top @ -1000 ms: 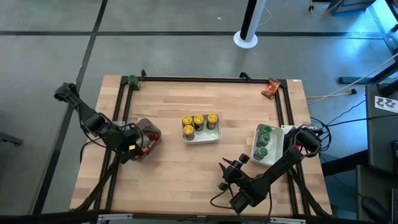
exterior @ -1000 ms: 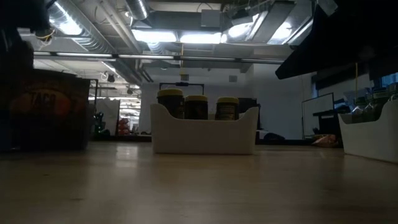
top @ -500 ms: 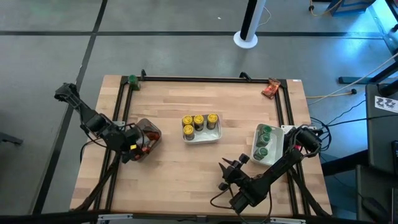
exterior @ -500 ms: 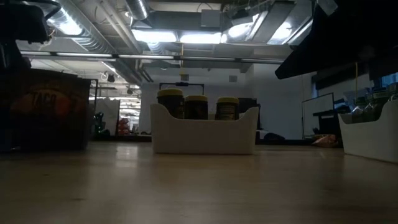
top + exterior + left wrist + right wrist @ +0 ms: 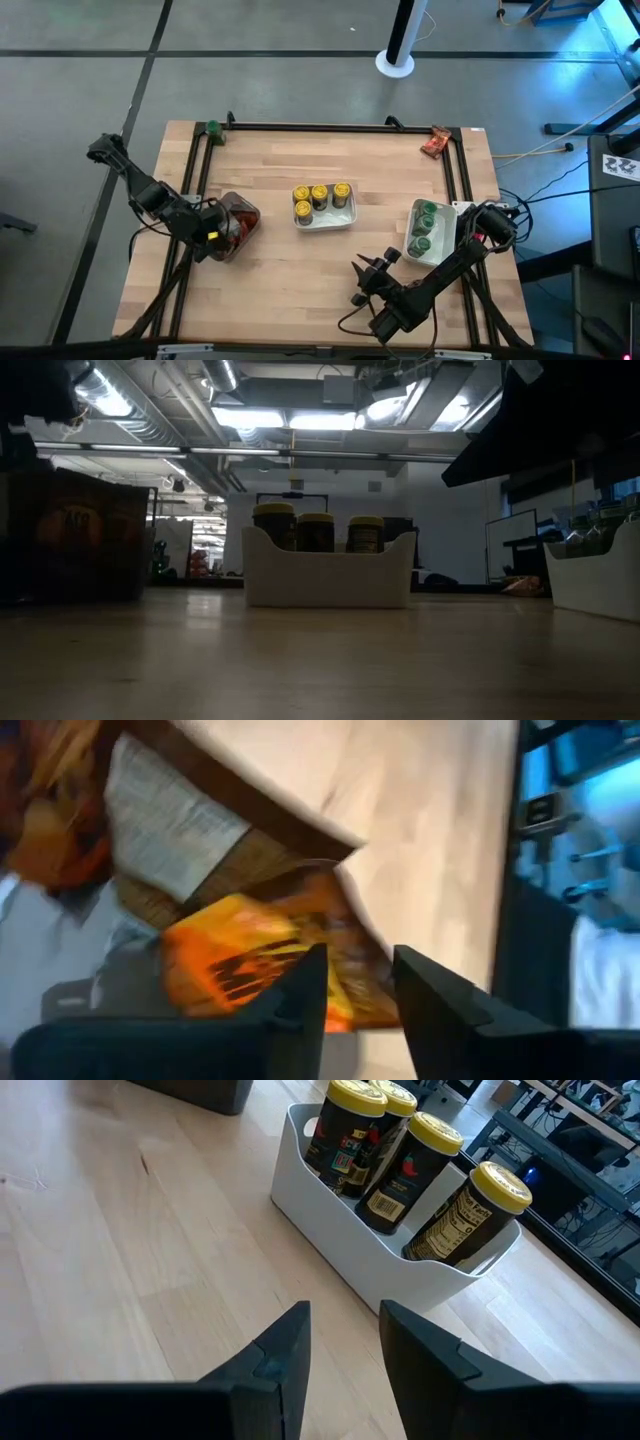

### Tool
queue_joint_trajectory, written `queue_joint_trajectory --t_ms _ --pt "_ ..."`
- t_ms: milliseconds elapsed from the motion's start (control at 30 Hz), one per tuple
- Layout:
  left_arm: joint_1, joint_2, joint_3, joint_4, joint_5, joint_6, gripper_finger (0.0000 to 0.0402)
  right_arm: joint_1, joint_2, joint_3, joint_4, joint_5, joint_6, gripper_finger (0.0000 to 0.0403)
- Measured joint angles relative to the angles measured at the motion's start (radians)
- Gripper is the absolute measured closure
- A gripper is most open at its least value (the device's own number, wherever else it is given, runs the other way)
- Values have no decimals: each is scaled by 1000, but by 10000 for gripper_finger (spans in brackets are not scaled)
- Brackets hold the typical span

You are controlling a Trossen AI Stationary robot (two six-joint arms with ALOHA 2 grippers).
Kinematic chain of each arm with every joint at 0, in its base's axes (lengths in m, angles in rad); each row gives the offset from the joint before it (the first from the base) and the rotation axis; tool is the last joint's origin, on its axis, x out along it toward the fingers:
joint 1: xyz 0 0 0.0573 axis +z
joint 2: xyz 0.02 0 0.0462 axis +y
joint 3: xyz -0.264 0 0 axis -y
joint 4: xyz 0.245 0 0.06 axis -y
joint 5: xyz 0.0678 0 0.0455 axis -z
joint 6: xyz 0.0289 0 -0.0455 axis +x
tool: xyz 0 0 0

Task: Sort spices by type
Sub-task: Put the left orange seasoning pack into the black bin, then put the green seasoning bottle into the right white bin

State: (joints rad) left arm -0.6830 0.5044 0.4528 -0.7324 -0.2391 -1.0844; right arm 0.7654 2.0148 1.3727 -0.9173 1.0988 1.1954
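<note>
Spice packets (image 5: 250, 965), red-orange, lay in the clear bin (image 5: 232, 222) at the counter's (image 5: 300, 270) left side as my left claw (image 5: 218, 236) hung over it, fingers slightly parted with a packet showing just beyond the tips; I could not tell whether they touched it. Yellow-lidded jars (image 5: 320, 195) stood in the middle white tray (image 5: 326, 219), green-lidded jars (image 5: 425, 225) in the right-hand tray (image 5: 408, 240). My right claw (image 5: 368, 278) waited near the counter's front, fingers a little apart and empty. Sorting looked nearly finished; the next move probably called for backing clear of the bin, or fetching the stray packet (image 5: 434, 143) at the far right corner.
</note>
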Motion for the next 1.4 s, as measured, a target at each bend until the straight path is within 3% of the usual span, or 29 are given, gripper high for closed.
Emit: queue_joint_trajectory --t_ms 333,700,967,1167,1400 --pt "32 -14 202 -136 -38 61 279 0 0 0 3 0 0 282" --pt "94 -11 401 -141 -328 358 279 0 0 0 3 9 0 282" --pt "140 -11 424 -39 -626 715 279 -6 0 0 3 10 -22 282" --pt "177 -11 424 40 -651 912 279 -22 0 0 9 -1 -22 282" --pt "250 -5 424 55 -716 949 254 -36 0 0 12 -23 -24 282"
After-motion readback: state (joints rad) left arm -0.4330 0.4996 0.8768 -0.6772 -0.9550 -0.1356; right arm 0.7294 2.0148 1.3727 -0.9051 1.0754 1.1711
